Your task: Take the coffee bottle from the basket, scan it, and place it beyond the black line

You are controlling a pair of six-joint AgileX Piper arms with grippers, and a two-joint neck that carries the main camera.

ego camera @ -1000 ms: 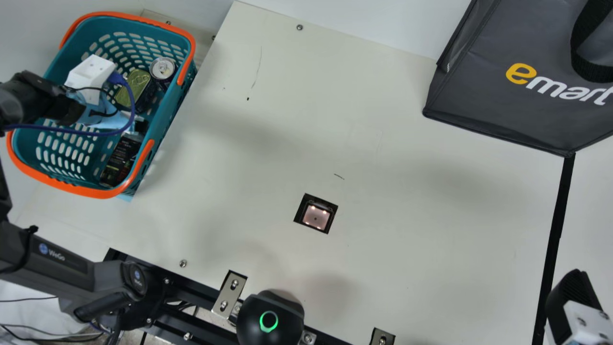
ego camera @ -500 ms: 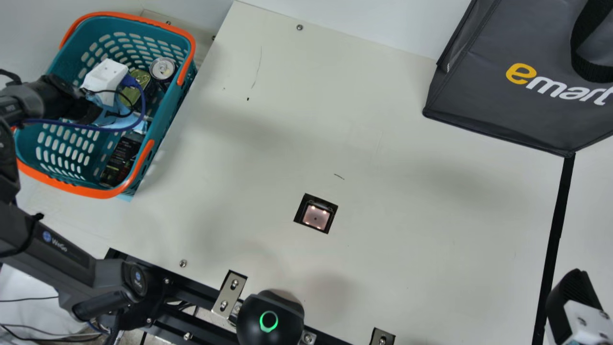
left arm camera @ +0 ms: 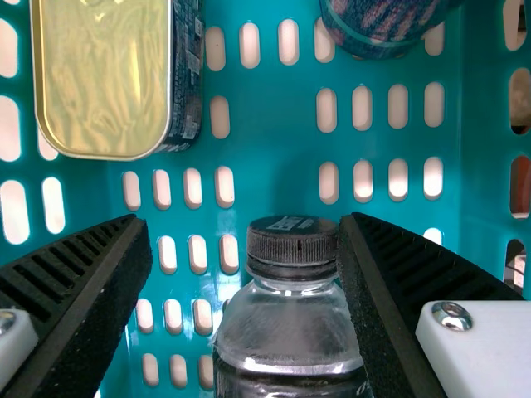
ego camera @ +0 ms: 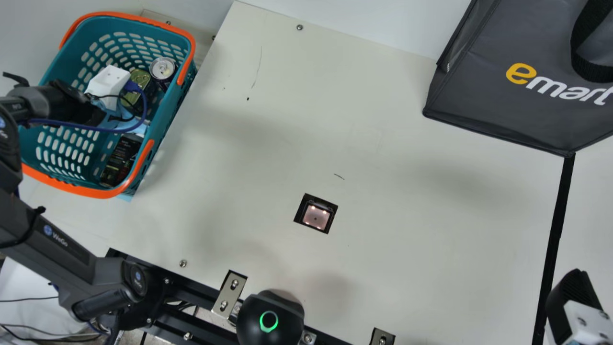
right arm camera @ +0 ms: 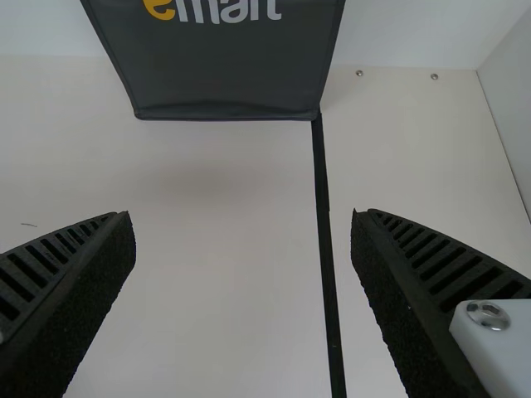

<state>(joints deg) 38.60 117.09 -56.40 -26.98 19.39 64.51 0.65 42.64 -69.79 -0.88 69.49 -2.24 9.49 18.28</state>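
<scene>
My left gripper [ego camera: 107, 88] is down in the teal basket [ego camera: 165, 122] in the main view, its fingers hidden there. In the left wrist view that gripper [left arm camera: 245, 224] stands open, with the clear coffee bottle's black cap [left arm camera: 292, 240] between its fingers, close to one finger. Dark contents and label of the bottle [ego camera: 120, 160] show near the basket's right side. At the main view's lower right is my right gripper [ego camera: 574, 306], beside the black line [ego camera: 555, 230]. The right wrist view shows this gripper [right arm camera: 243, 217] open with nothing between its fingers.
A gold-lidded tin [left arm camera: 104, 75] and a drink can [ego camera: 163, 69] share the basket. A square scanner window [ego camera: 316, 214] is set in the table [ego camera: 407, 191]. The dark grey bag [ego camera: 503, 105] stands at the back right, by the black line's far end.
My left arm has moved right inside the basket over the last second, then slightly toward the front. The right gripper has stayed still.
</scene>
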